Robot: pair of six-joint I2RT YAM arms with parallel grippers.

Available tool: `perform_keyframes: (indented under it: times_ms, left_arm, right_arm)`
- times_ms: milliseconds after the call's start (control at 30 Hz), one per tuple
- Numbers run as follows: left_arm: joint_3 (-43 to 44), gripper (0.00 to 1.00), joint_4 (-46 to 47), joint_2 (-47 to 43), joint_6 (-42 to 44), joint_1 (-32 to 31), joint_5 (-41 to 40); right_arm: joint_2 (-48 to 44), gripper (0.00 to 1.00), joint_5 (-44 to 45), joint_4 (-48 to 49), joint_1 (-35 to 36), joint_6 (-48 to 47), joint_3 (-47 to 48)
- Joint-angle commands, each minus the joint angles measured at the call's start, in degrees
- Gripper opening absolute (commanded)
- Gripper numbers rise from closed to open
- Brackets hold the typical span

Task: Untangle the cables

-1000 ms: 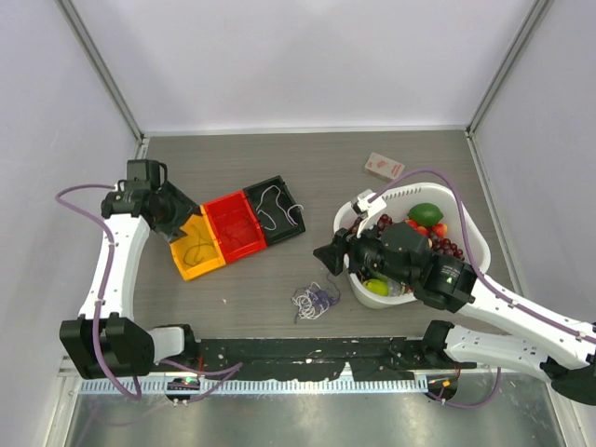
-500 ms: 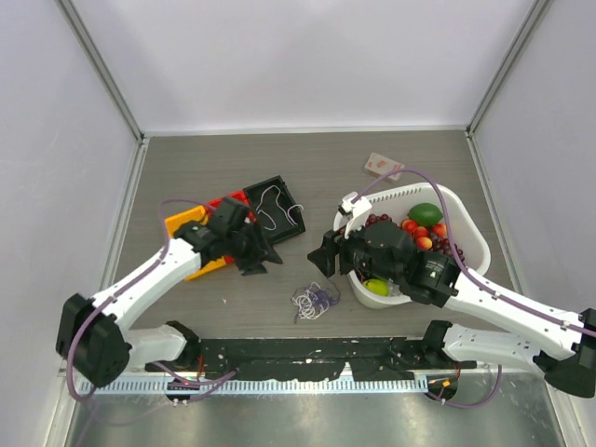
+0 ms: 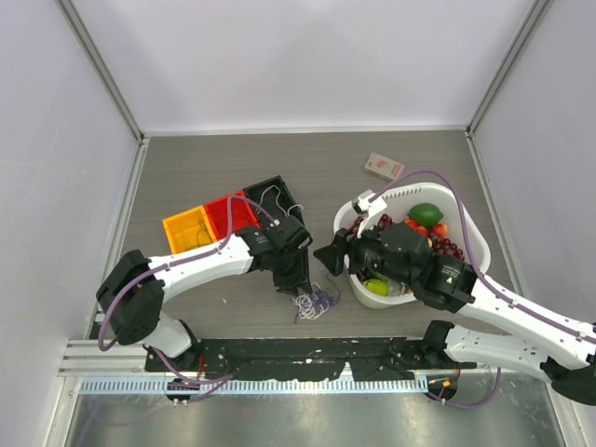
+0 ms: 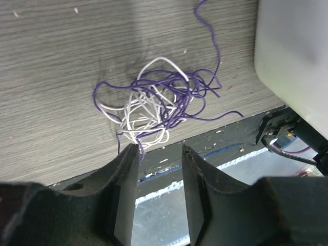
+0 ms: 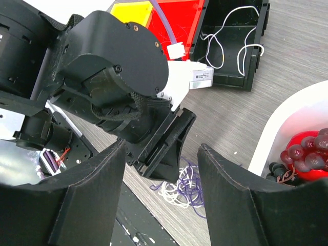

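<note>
The cables [image 3: 315, 301] lie as a small tangle of white and dark purple cords on the table near its front edge. In the left wrist view the tangle [image 4: 154, 110] sits just beyond my left gripper [image 4: 156, 151]. That gripper's jaws stand apart with nothing between them. From above, the left gripper [image 3: 296, 279] hangs at the tangle's left edge. My right gripper [image 3: 326, 256] is open and empty just right of it, beside the basket. It looks down on the left gripper and the tangle [image 5: 182, 187]. A separate white cord [image 3: 277, 200] lies in the black bin.
Yellow [image 3: 189, 228], red [image 3: 226, 212] and black [image 3: 284, 191] bins sit in a row left of centre. A white basket [image 3: 463, 207] of fruit stands at the right. A small box [image 3: 383, 167] lies behind it. The black rail [image 3: 317, 354] runs along the front edge.
My left arm has swung from the bins at the left to just over the tangle, and its jaws have narrowed. The right arm has barely moved.
</note>
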Motion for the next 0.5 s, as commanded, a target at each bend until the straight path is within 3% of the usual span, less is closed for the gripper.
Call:
perform_keyframes:
  times_ms: [0, 133, 467]
  left_arm:
    - [3.0, 0.42, -3.31, -0.54, 3.01, -3.03, -4.22]
    - [2.56, 0.32, -6.29, 0.6, 5.29, -6.54, -7.03]
    - [6.51, 0.36, -6.56, 6.4, 9.34, -8.57, -8.79]
  right_arm:
    - [-1.5, 0.63, 1.48, 1.12, 0.21, 1.21, 0.17]
    - [-1.51, 0.63, 1.66, 1.04, 0.12, 1.12, 0.34]
    - [0.16, 0.63, 0.08, 1.39, 0.21, 0.42, 0.95]
